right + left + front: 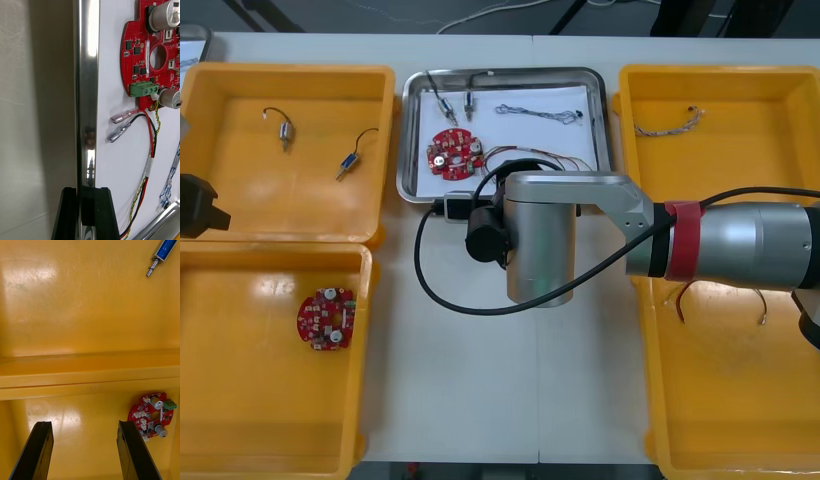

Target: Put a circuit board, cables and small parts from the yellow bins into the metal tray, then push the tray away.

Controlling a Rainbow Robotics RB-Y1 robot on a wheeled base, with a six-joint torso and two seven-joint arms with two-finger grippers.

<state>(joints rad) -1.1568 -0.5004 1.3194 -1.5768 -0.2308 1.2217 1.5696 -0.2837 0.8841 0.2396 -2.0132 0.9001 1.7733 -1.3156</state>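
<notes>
The metal tray [605, 130] lies between the bins, white inside. It holds a round red circuit board [452, 153], two small metal parts [445, 105], a blue and white cable [540, 113] and a red and yellow cable [540, 155]. My right gripper [455, 207] is at the tray's near edge. In the right wrist view the right gripper [87, 213] is shut on the shiny rim [87, 75], with the board [150, 48] and red and yellow cable [150, 150] just beyond. My left gripper [200, 205] stays parked over the left bins, and the left gripper [86, 450] is open.
The far left bin [240, 80] holds two small metal parts [283, 130]. A second circuit board [326, 319] lies in the near left bin. The far right bin holds a twisted cable [670, 123], the near right one a red cable [680, 300].
</notes>
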